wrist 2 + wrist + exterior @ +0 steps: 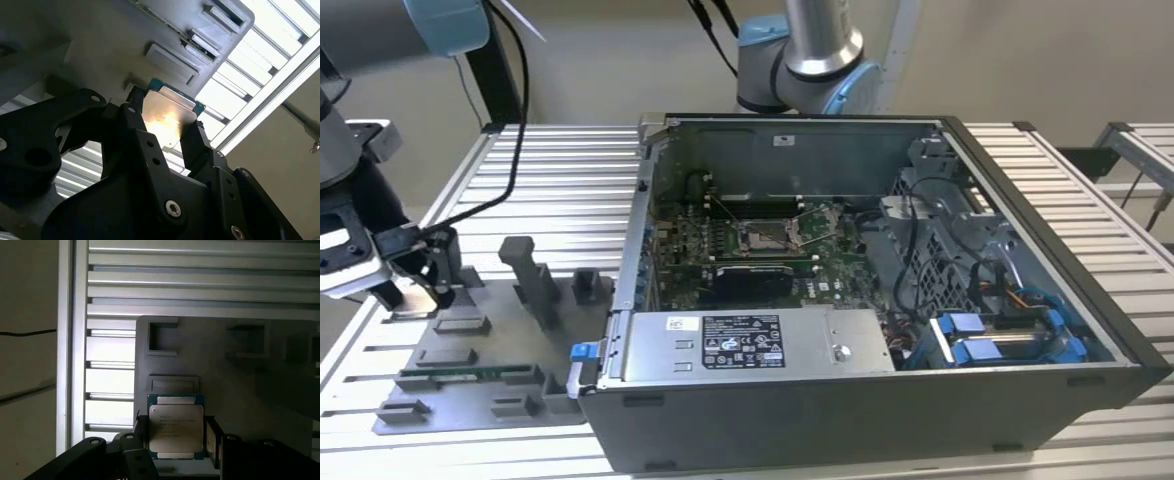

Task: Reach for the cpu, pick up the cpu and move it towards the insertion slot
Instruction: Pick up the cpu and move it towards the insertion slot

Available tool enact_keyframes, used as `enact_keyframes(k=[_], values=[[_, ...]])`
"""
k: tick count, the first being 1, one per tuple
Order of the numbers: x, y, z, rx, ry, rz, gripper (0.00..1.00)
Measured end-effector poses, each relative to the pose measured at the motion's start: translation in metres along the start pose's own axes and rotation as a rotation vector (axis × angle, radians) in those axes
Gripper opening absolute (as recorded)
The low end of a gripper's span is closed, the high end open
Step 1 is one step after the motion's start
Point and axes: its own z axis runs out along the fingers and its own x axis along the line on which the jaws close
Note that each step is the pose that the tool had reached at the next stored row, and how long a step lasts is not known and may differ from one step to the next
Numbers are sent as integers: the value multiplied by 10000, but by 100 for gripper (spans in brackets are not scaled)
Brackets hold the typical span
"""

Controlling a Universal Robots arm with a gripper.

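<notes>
Slatted metal table (1074,180), bearing the open computer case (854,420) toward the exterior view's right and the grey plastic tray (454,412) toward its left. Inside the case lies the green circuit board (834,287), with the insertion slot (767,237) near its middle (metal frame, dark centre; its thin levers are hard to make out). My gripper (403,287) is low over the tray's far corner, well apart from the case, and the arm is cut off by the exterior view's left edge. In both wrist views my fingers (197,145) press against two opposite edges of the cpu (176,427), so I am grasping it. Its silvery top faces the first wrist camera. Glare whitens it in the second wrist view, and its near edge is hidden behind my gripper's body. Whether the cpu has cleared the tray surface I cannot tell.
</notes>
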Motion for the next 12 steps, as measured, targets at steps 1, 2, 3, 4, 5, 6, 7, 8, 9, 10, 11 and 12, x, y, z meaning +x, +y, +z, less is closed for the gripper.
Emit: enact_keyframes(k=[1, 2, 3, 4, 5, 6, 7, 8, 9, 10, 11, 12], values=[[0, 1, -21, 0, -1, 0, 0], [0, 2, -45, 0, 0, 0, 0], [0, 3, -69, 1, 0, 0, 0], [0, 3, -92, 0, 0, 0, 0], [0, 5, -115, 0, -1, 0, 0], [0, 5, -139, -1, -1, 0, 0], [0, 6, -163, -1, -2, 0, 0], [0, 7, -189, 0, 0, 0, 0], [-1, 8, -217, 0, 0, -2, 0], [-1, 9, -240, 0, 0, -2, 0], [-1, 9, -264, 0, -1, -2, 0], [-1, 11, -292, -1, -1, -1, 0]])
